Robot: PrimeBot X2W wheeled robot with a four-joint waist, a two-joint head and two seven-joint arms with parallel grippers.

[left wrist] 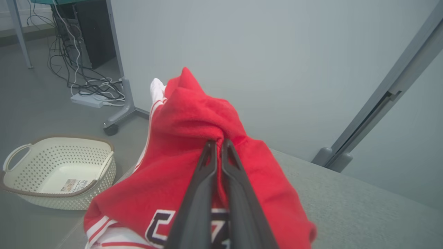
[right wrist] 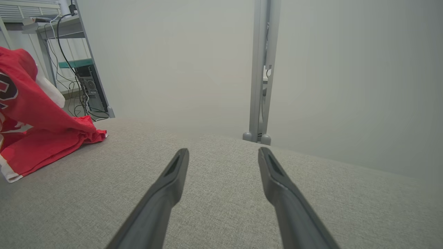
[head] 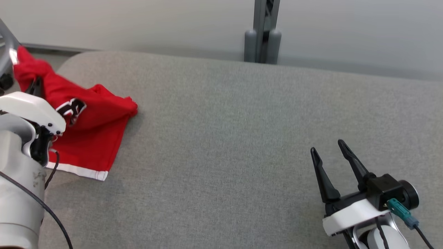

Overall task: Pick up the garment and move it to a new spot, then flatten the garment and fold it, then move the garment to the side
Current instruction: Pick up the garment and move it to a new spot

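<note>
Left claw (left wrist: 218,142) was clenched on a bunched fold of the red garment (head: 90,135), that part raised off the grey table (head: 225,145) at the left edge of the head view, hem end lying on the tabletop. Right claw (head: 327,146) was released, fingers apart, lower right, well apart from the cloth. White basket (left wrist: 59,166) was on the floor, lower left of the left wrist view.

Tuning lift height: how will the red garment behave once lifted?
Likely floppy: the red garment bunches and drapes from the pinch of the left gripper. Probably light; the fabric looks thin. Its hem, lying on the table, may drag.
</note>
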